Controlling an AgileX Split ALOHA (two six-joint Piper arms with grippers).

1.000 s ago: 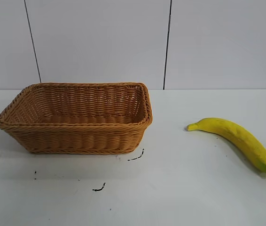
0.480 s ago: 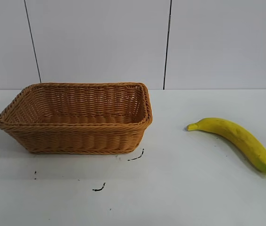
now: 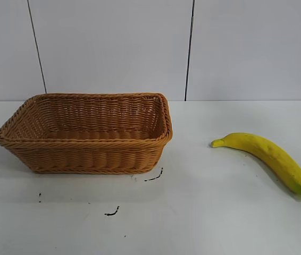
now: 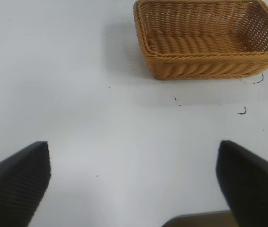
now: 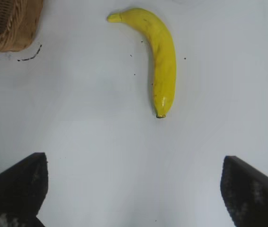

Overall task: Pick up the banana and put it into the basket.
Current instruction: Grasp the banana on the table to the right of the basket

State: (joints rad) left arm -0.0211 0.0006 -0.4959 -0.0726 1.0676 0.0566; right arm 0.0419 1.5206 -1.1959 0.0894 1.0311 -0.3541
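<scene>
The banana (image 3: pixel 267 155) is seen on open table (image 3: pixel 203 212), well apart from the empty basket (image 3: pixel 86 135); the left gripper (image 4: pixel 134 184) and right gripper (image 5: pixel 134 189) are spread wide.

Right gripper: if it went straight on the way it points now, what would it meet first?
Probably the banana, whose greenish tip faces the open right gripper. Only bare table lies between, though depth is unclear.
</scene>
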